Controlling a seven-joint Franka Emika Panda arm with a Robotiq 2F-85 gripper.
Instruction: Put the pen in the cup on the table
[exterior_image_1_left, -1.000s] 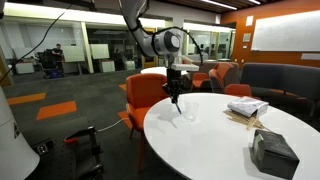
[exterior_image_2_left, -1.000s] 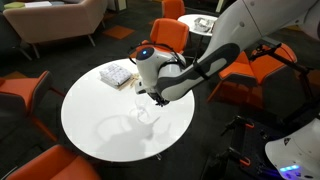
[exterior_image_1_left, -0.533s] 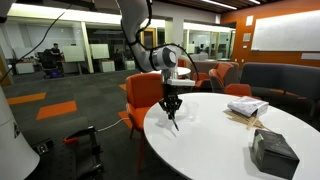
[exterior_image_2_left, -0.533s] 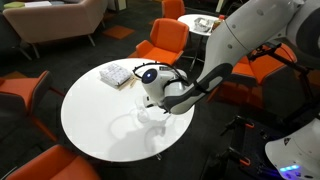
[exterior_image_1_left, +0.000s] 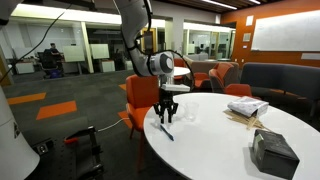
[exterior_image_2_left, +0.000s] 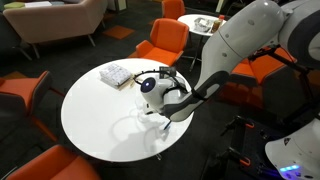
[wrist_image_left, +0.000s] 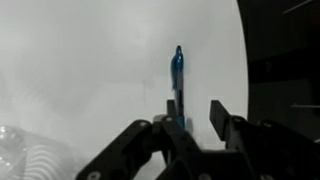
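Note:
The pen (exterior_image_1_left: 166, 131) lies flat on the large round white table (exterior_image_1_left: 215, 150) near its edge. In the wrist view it looks blue (wrist_image_left: 177, 75) and runs away from the fingers, close beside one of them. My gripper (exterior_image_1_left: 167, 116) hangs open just above the pen's near end, not closed on it; it also shows in the wrist view (wrist_image_left: 192, 122) and in an exterior view (exterior_image_2_left: 158, 110). The clear cup (exterior_image_1_left: 186, 115) stands on the table a little beyond the gripper, and its rim shows at the lower left of the wrist view (wrist_image_left: 18, 158).
A dark boxy object (exterior_image_1_left: 272, 150) and a stack of papers (exterior_image_1_left: 247, 106) lie on the far side of the table (exterior_image_2_left: 95, 110). Orange chairs (exterior_image_1_left: 145, 95) (exterior_image_2_left: 165, 38) ring the table. A smaller round white table (exterior_image_2_left: 200, 22) stands behind.
My gripper has moved away from the cup toward the table's edge and come lower. The pen, which hung under the fingers before, now lies on the table.

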